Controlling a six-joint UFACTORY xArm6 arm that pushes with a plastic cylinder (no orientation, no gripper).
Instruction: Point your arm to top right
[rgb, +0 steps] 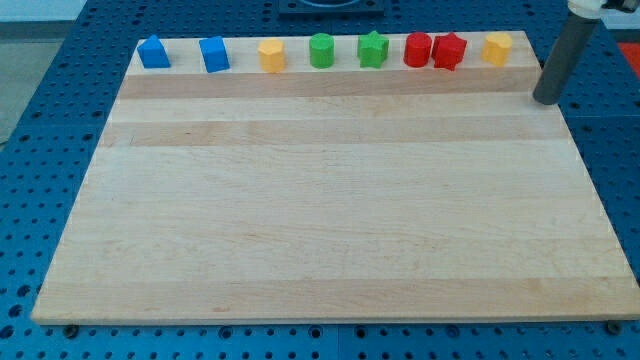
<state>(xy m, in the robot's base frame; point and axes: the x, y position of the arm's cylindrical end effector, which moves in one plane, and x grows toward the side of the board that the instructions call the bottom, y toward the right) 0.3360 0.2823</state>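
My tip (547, 101) stands at the board's top right corner, just at the right edge of the wooden board (330, 220). It is to the right of and slightly below the yellow block (497, 47), apart from it. Along the top edge, from the view's left, stand a blue block (153, 52), a blue cube (214, 54), a yellow block (272, 55), a green cylinder (321, 50), a green star (373, 49), a red cylinder (417, 49), a red star (449, 50) and another yellow block. The two red blocks touch.
The board lies on a blue perforated table (40, 120). The arm's dark rod (562, 55) rises to the view's top right.
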